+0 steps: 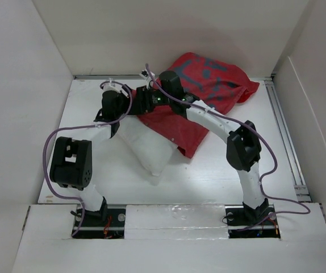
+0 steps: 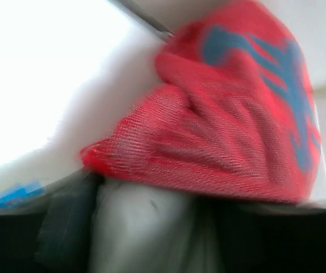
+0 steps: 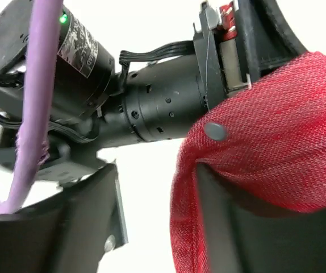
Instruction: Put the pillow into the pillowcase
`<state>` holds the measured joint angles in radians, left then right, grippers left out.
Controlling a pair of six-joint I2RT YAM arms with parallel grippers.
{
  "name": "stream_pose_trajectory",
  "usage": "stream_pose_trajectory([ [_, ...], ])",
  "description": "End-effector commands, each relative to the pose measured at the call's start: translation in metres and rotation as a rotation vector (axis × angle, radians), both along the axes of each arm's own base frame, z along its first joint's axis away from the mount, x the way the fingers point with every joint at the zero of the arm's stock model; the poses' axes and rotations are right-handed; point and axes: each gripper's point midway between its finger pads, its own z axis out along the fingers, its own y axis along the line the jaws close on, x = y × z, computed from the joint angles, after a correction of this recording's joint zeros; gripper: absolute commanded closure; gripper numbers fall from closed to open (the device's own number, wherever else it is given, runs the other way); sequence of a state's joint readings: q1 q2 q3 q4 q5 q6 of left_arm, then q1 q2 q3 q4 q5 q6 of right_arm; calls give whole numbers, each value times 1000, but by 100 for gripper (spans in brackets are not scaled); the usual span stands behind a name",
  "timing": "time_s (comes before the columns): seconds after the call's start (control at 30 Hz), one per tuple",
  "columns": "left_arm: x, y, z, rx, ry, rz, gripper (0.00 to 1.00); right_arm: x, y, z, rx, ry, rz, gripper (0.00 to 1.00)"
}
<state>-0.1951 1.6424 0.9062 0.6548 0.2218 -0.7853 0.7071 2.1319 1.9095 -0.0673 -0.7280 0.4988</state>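
The white pillow [image 1: 149,149] lies slantwise at mid-table, its far end tucked under the open edge of the red pillowcase [image 1: 211,85]. The rest of the case bunches toward the back right. Both grippers meet at that edge. My left gripper [image 1: 128,106] reaches in from the left. In its blurred wrist view its dark fingers [image 2: 66,227] stand apart, with the pillow [image 2: 146,222] bulging between them and the red hem [image 2: 208,148] lying across above. My right gripper [image 3: 157,219] is open, the pillowcase [image 3: 265,148] draped over its right finger [image 3: 237,233].
White walls close in the table at the back and both sides. A metal rail [image 1: 283,128] runs along the right edge. The left arm's elbow [image 1: 70,162] and a purple cable [image 1: 52,142] hang over the left side. The left arm's wrist [image 3: 151,108] sits close in front of the right gripper.
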Motion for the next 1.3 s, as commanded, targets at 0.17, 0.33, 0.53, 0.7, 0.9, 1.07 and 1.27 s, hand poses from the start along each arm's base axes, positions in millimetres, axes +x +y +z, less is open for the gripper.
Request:
stream_pose_trajectory([
  [0.17, -9, 75, -16, 320, 341, 341, 0, 44, -31, 45, 29, -114, -135, 16],
  [0.33, -30, 120, -16, 426, 462, 573, 0, 40, -56, 31, -36, -154, -236, 13],
  [0.53, -77, 177, 5, 522, 575, 922, 0, 41, -86, -16, -203, -198, -386, 12],
  [0.7, -105, 190, 51, 450, 489, 1010, 3, 62, -91, -66, -323, -155, -455, 12],
  [0.9, -141, 150, 9, 323, 506, 755, 1, 65, -107, -45, -298, -194, -556, 10],
  [1.07, -171, 52, -40, 124, 458, 207, 1, 33, -118, 1, -233, -278, -592, 0],
  [1.27, -202, 26, -45, -42, 260, 33, 1, -2, -150, 12, -215, -275, -622, 0],
])
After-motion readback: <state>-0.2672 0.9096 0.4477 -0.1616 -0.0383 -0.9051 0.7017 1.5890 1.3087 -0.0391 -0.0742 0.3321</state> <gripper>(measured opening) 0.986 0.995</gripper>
